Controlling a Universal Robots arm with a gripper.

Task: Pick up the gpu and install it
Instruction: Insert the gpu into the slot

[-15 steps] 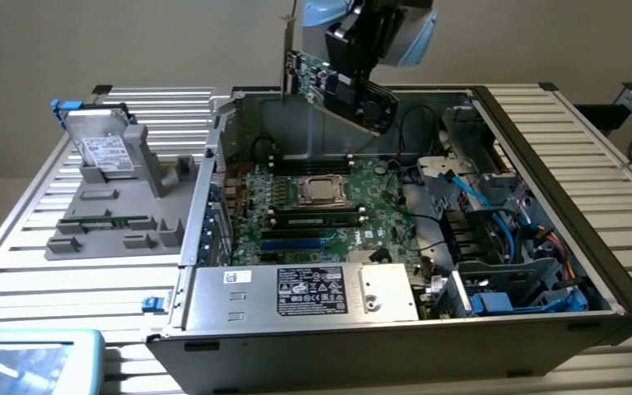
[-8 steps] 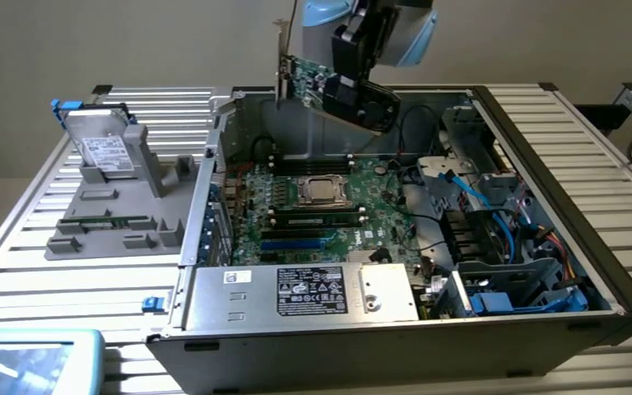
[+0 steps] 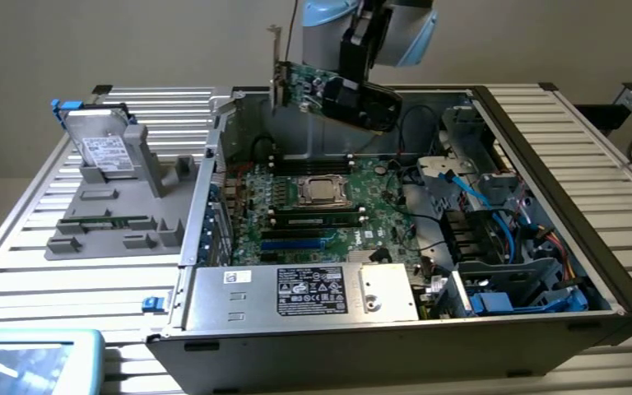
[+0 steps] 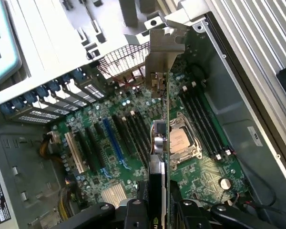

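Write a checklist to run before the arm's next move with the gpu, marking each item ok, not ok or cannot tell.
1. Grip: gripper shut on the gpu, held aloft: ok.
2. Clearance: gpu hangs over the open case, apart from the motherboard: ok.
3. Expansion slots free of other cards: ok.
4. Metal bracket faces the rear wall: ok.
5. Gpu's lower edge lined up over one slot: cannot tell.

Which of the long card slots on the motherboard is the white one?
The white slot, at the end of the row beside the yellow wires. The others are black, except one blue slot nearer the processor socket.
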